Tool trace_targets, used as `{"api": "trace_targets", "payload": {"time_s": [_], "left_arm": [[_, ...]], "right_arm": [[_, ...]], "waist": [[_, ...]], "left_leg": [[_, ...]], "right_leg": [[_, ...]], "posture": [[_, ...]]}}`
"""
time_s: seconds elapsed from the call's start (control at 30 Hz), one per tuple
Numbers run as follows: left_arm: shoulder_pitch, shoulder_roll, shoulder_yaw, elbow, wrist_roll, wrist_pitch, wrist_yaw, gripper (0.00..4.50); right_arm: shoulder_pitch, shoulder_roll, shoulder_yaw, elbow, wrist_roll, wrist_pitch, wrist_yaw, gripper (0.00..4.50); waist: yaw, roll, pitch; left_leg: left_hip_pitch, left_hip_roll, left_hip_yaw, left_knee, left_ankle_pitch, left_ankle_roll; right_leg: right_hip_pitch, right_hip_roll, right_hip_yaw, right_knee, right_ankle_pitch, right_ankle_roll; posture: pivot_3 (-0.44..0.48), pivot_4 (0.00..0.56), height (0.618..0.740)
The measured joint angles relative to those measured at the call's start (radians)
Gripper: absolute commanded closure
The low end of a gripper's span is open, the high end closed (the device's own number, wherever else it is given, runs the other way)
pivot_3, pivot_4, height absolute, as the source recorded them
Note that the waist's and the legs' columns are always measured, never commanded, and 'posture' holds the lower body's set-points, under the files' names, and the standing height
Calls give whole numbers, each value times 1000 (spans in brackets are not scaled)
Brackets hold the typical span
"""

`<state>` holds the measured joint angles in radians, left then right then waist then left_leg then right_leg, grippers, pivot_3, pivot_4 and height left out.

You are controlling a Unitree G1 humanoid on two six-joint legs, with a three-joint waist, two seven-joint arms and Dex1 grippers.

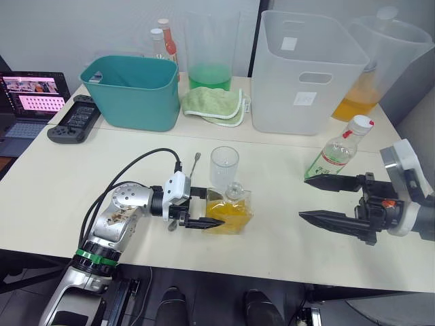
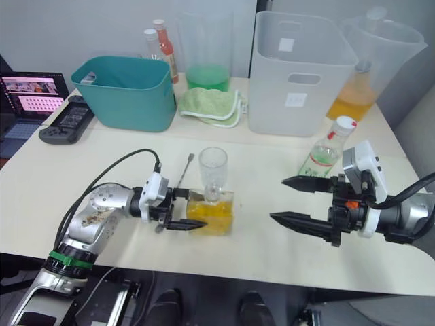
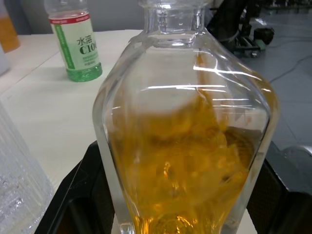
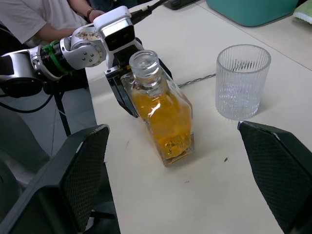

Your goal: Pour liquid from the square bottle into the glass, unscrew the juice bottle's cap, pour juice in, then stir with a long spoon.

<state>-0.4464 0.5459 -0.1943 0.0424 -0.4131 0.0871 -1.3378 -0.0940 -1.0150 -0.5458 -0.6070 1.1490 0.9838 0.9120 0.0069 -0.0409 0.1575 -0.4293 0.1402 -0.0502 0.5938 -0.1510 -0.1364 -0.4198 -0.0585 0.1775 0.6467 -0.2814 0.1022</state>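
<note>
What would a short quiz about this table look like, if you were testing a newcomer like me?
1. True or false: the glass already holds orange liquid.
2. Which bottle do the left gripper's fingers stand on either side of? A) the juice bottle B) the square bottle C) a red-capped bottle
3. Fill in: the right gripper is ____, with nothing between its fingers.

Key
1. False: the glass looks empty.
2. B: the fingers flank the square bottle, which stands tilted on the table beside the glass.
3. Open: it hovers in front of the juice bottle, whose cap is on.
</note>
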Motion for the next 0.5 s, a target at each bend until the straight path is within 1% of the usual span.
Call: {"api": "trace_targets", "payload": {"time_s": [0.03, 0.1, 0.17, 0.27, 0.33, 0.37, 0.43, 0.5], "left_arm": [[0, 0, 0, 1, 0, -2, -1, 1717], [-1, 1, 3, 19, 2, -17, -13, 690], [-2, 8, 2, 39, 5, -6, -25, 31], [-1, 18, 3, 41, -2, 46, -26, 8], [-1, 25, 13, 5, -37, 123, -16, 8], [5, 35, 31, -49, -80, 193, 4, 8], [23, 45, 64, -140, -128, 270, 47, 8], [43, 50, 83, -214, -148, 326, 94, 8]], "right_arm": [[1, 0, -1, 0, 3, 0, -1, 0], [3, -7, -11, -5, 13, 0, -12, 0], [2, -13, -11, -6, 14, 0, -24, 0], [0, -14, -9, -5, 14, -1, -30, 0], [-7, -15, -2, -2, 12, -8, -29, 0], [-15, -18, 10, 0, 11, -14, -29, 0], [-20, -18, 25, 0, 12, -17, -30, 0], [-22, -18, 33, 0, 12, -18, -32, 0]], "waist": [[0, 0, 0], [-1, 0, 0], [-1, 0, 0], [-1, 0, 0], [-1, 0, 0], [-3, 0, 0], [-5, 1, 0], [-6, 1, -1]], "left_leg": [[0, 0, 0, 0, 0, 0], [0, 0, 0, 0, 0, 0], [1, 0, 0, 0, 0, 0], [1, 0, 0, 1, 0, 0], [0, 0, -1, 1, 0, 0], [0, 0, -1, 1, 0, 0], [0, 0, -1, 1, 0, 0], [1, 0, -1, 1, 0, 0]], "right_leg": [[0, 0, 0, 0, 0, 0], [1, 0, 0, 0, 0, 0], [1, 0, 0, 0, 0, 0], [1, 0, 0, 0, 0, 0], [1, 0, 0, 1, 0, 0], [1, 0, 0, 1, 0, 0], [1, 0, 0, 1, 0, 0], [1, 0, 0, 1, 0, 0]], "posture": [[0, 150, 733], [0, 150, 733], [0, 150, 733], [0, 150, 733], [0, 150, 733], [0, 150, 733], [0, 150, 733], [0, 150, 733]]}}
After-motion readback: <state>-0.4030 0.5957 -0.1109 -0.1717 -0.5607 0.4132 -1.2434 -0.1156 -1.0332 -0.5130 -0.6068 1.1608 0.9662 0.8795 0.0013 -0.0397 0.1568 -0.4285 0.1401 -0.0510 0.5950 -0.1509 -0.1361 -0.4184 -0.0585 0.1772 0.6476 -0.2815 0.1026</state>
